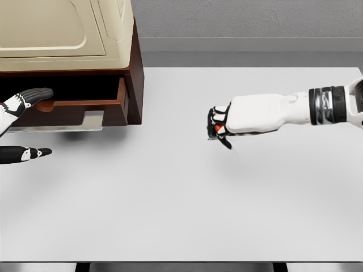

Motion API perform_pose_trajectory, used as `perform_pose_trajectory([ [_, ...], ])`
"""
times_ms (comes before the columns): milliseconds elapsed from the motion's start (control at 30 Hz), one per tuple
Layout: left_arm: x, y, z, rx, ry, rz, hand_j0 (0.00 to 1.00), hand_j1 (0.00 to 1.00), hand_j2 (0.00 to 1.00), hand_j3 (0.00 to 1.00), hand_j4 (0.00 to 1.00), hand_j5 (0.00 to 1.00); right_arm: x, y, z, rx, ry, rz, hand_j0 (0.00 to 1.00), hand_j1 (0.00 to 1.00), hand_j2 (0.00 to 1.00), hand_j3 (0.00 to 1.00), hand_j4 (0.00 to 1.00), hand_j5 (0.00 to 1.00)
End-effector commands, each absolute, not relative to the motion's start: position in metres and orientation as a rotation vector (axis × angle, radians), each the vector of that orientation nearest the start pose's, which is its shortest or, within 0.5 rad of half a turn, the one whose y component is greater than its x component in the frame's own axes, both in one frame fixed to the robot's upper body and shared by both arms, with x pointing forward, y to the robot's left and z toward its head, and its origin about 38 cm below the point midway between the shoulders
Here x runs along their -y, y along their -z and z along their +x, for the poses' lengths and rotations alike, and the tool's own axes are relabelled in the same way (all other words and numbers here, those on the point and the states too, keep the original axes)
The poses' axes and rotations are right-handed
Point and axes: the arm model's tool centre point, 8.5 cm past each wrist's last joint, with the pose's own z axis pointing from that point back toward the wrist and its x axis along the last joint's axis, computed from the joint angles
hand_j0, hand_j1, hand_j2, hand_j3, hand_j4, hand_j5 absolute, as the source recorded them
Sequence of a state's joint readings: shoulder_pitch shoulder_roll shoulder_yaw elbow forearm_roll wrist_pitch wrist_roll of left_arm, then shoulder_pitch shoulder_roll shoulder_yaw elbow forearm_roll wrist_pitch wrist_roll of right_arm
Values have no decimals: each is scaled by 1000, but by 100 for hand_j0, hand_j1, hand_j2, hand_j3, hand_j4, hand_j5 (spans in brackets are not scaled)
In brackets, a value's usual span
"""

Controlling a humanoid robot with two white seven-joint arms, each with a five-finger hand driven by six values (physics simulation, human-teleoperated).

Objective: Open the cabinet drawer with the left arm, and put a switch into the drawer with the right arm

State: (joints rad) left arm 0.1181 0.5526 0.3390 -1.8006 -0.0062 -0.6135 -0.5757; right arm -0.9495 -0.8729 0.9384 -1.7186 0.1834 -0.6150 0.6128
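Observation:
A brown cabinet (135,68) with a cream top stands at the table's back left. Its drawer (85,105) is pulled out toward me, dark inside. My left hand (25,122) shows at the left edge just in front of the drawer, fingers spread and holding nothing. My right hand (220,127) hovers over the middle of the table, to the right of the cabinet, with fingers curled around a small switch (218,129), of which only a red bit shows between the black fingertips.
The white table (181,209) stretches across the view. A grey wall runs behind it. A cream appliance (62,28) sits on top of the cabinet.

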Motion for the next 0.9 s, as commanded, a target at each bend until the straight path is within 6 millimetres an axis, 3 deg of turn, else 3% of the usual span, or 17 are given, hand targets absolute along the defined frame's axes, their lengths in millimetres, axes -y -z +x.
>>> perform_pose_trajectory([
  [0, -386, -229, 300, 1947, 1226, 366, 100, 100, 100, 100, 100, 100, 195, -289, 395, -1829, 2797, 168, 32, 32, 32, 32, 32, 32],
  [400, -386, -229, 300, 1949, 1223, 365, 100, 100, 100, 100, 100, 100, 135, -318, 407, -1893, 2618, 129, 32, 32, 32, 32, 32, 32],
  [600, -386, -229, 300, 1949, 1225, 365, 100, 100, 100, 100, 100, 100, 104, -334, 403, -1900, 2523, 101, 32, 32, 32, 32, 32, 32],
  [867, -386, -229, 300, 1949, 1223, 365, 100, 100, 100, 100, 100, 100, 77, -356, 415, -1929, 2467, 111, 32, 32, 32, 32, 32, 32],
])
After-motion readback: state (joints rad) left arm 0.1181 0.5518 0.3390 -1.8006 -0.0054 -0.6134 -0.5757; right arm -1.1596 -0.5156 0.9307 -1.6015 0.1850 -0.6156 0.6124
